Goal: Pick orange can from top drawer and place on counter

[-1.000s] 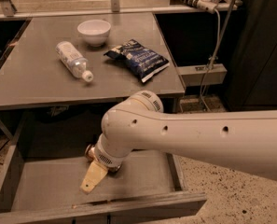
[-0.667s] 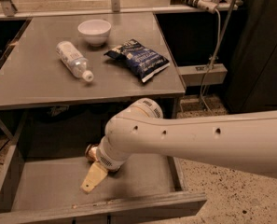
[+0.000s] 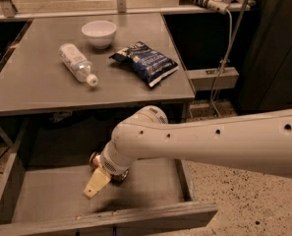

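Grey metal surface (image 3: 37,90) is occupying the upper left of the frame, carrying a white bowl (image 3: 99,33), a clear bottle (image 3: 77,64) lying on its side and a dark blue bag (image 3: 144,63). Below it, the drawer (image 3: 135,218) is standing pulled out toward the bottom of the frame.

The white arm (image 3: 209,141) is reaching in from the right and dipping into the drawer. The hand (image 3: 99,181) is sitting at lower centre-left, low over the drawer floor. The can (image 3: 94,159) is showing only as a gold glint just beside the hand, on its upper left side. It is inside the drawer and mostly hidden by the wrist. Whether the hand is open, closed or gripping the can cannot be told from this angle.

Risks, as judged:
- The can's dented body is likely offering a poor hold, so an off-centre grasp could let it slip or tip during the lift.
- The surface's front edge is overhanging the back of the drawer, so a straight rise could knock the can or wrist against it.
- The bottle is lying free to roll, and a careless placement nearby could nudge it.
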Tool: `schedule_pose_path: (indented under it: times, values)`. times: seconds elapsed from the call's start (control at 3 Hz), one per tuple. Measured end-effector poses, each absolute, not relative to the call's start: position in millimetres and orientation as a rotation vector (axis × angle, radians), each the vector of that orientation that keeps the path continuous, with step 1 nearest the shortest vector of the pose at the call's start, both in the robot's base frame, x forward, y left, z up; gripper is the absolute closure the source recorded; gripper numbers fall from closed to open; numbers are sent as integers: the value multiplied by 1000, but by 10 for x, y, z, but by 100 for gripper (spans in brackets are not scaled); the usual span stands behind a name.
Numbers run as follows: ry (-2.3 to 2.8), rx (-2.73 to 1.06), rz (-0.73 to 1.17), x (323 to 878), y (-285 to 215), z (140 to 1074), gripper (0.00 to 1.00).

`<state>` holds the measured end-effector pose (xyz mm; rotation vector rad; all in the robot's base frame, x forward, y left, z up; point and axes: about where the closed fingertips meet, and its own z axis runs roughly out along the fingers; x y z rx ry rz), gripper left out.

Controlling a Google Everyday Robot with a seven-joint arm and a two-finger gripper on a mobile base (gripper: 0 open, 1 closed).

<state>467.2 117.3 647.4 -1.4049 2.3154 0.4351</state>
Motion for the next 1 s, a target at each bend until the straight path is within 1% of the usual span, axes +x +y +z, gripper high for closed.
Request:
schedule_pose_path:
  times: [0.67,1.0]
  values:
    - [2322,-1386,483,4765,1296,6148,0]
    - [2323,-1386,484,4765,1298,6143,18]
